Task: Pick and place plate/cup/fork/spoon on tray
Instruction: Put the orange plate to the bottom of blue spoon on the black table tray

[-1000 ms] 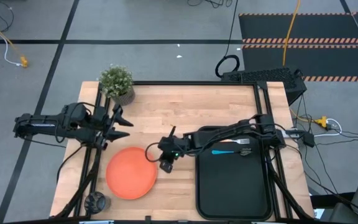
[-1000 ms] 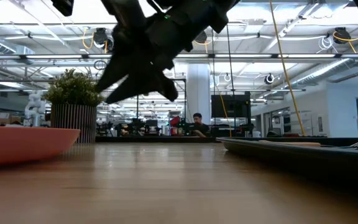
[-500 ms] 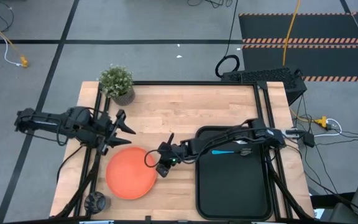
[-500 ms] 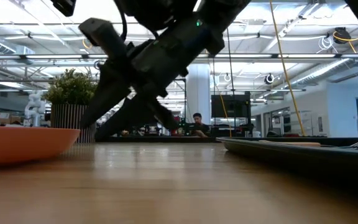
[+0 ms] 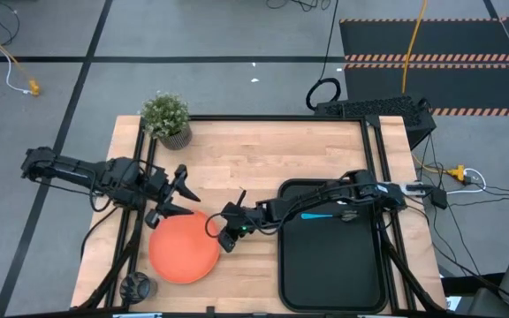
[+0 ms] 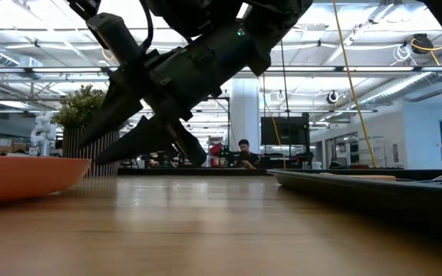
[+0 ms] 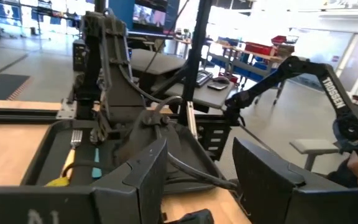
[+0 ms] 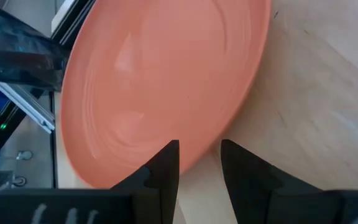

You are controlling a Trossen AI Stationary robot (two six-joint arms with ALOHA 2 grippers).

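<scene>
The orange plate lies flat on the table, left of the black tray. The fork and the blue-handled spoon lie in the tray's far end. The dark cup stands at the near left corner. My right gripper is open at the plate's right rim, low over the table, and points toward the table's left; the plate fills the right wrist view. My left gripper is open and empty above the plate's far rim. My right gripper's open fingers stand on either side of the plate's right rim, coming slantwise down from the table's right. I cannot tell whether they touch it. The plate lies flat on the table.
A grey pot with a green plant stands at the far left corner. The tray's near half is bare. Bare wood lies between the plant and the tray. A person sits far off in the room behind the table.
My right gripper has gone toward the table's left and down, from beside the plate to its right rim, staying open. My left gripper has gone toward the near edge and a little right, to above the plate's far rim.
</scene>
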